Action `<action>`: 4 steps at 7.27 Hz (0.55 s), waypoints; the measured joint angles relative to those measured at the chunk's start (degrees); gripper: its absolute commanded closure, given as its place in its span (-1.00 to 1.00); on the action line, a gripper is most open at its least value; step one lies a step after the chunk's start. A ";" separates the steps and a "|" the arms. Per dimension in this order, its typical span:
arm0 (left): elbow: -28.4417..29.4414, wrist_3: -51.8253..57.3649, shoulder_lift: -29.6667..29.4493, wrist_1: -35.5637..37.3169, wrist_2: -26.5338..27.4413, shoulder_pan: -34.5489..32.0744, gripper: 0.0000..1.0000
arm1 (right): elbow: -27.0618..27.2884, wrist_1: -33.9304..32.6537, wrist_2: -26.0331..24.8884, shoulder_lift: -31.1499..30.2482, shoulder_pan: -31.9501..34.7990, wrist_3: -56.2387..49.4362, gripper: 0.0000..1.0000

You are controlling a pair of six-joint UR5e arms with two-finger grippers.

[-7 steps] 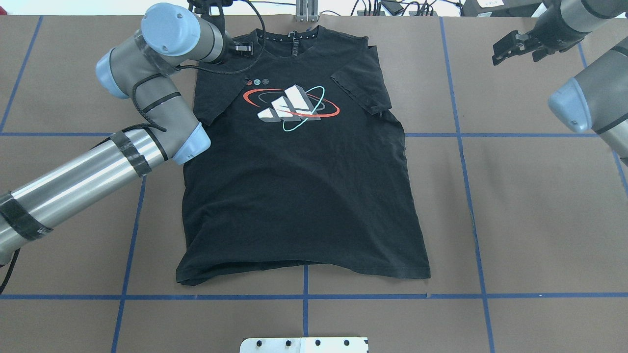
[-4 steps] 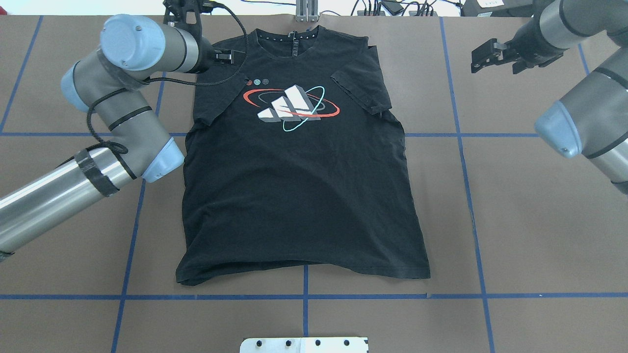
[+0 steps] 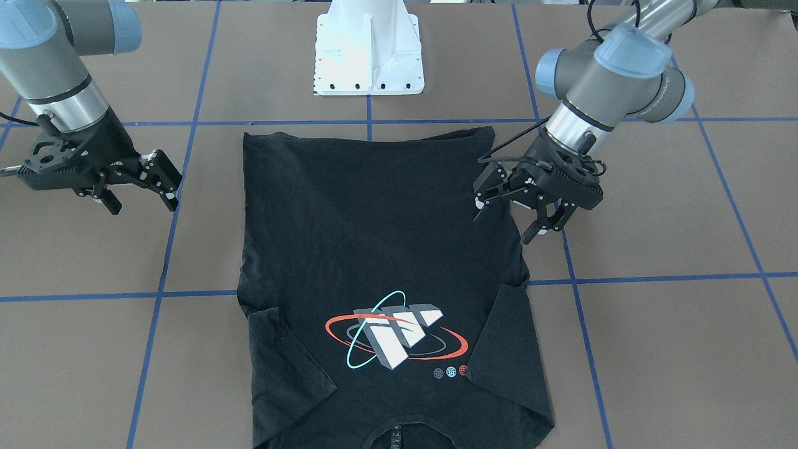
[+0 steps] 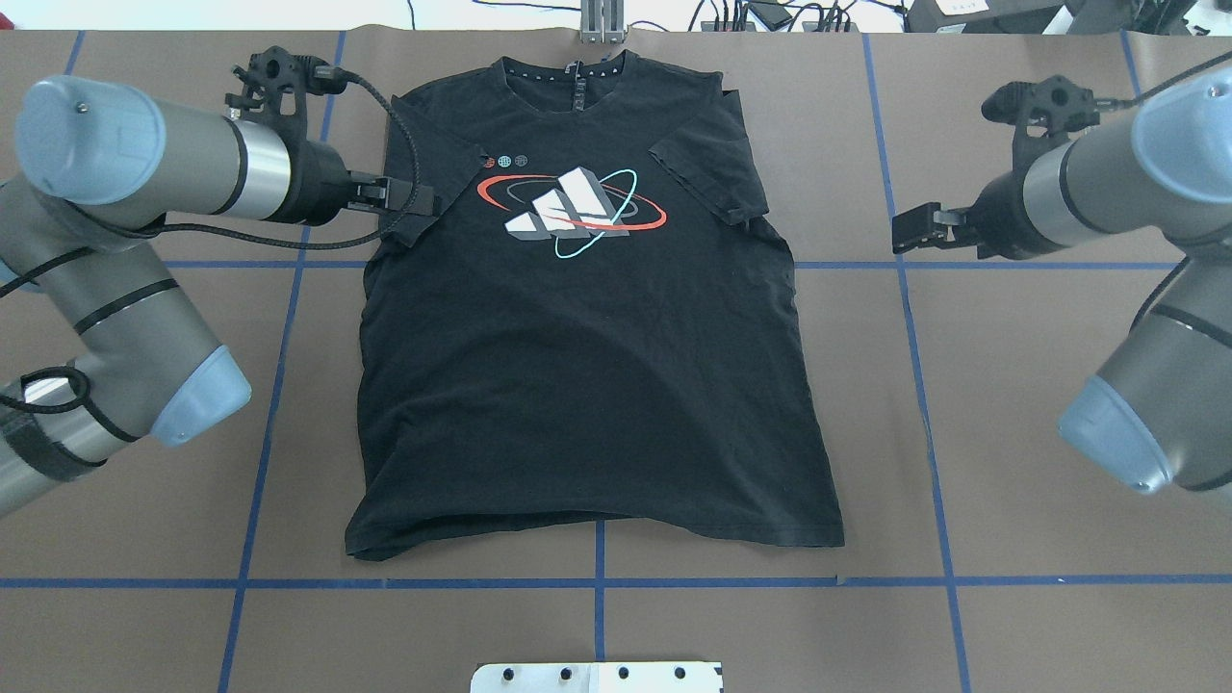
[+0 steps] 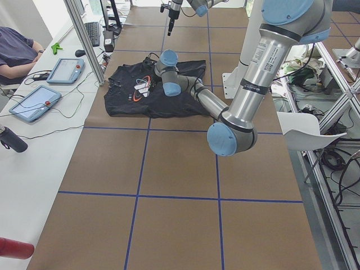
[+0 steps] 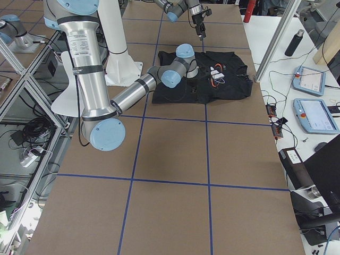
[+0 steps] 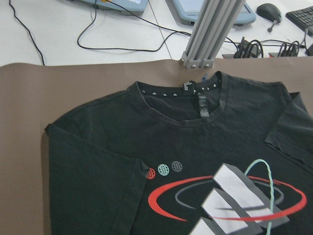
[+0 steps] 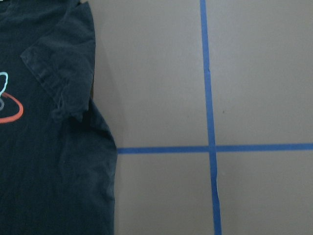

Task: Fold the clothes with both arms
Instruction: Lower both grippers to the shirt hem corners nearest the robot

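The black T-shirt (image 4: 587,366) lies flat on the brown table, orbit graphic (image 4: 571,214) up, collar at the far edge, both sleeves folded in over the chest. It also shows in the front view (image 3: 374,262). My left gripper (image 4: 409,202) hovers over the folded left sleeve at the shirt's edge; in the front view (image 3: 508,218) it is open and empty. My right gripper (image 4: 910,231) is open and empty over bare table, right of the shirt and apart from it; it also shows in the front view (image 3: 143,202). The wrist views show shirt (image 7: 161,161) and table, but no fingers.
The white pedestal base (image 3: 368,56) stands at the near table edge. Blue tape lines (image 4: 597,582) grid the brown table. An aluminium post (image 7: 210,29), cables and tablets (image 5: 34,104) sit beyond the far edge.
Both arms swung back from the far edge toward me. The left gripper went from the collar corner to the left sleeve. The right gripper came nearer and closer to the shirt. The shirt has not moved.
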 measured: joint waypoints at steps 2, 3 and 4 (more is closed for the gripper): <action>-6.04 -0.70 8.50 0.33 -0.67 3.84 -1.00 | 5.53 0.55 -1.89 -5.50 -6.62 4.51 -0.99; -7.97 -2.31 11.71 0.33 0.98 6.97 -1.00 | 7.08 2.68 -4.80 -8.24 -10.73 8.28 -0.99; -9.09 -5.06 13.52 0.31 3.85 10.85 -1.00 | 7.91 6.29 -8.52 -11.44 -14.76 11.44 -0.99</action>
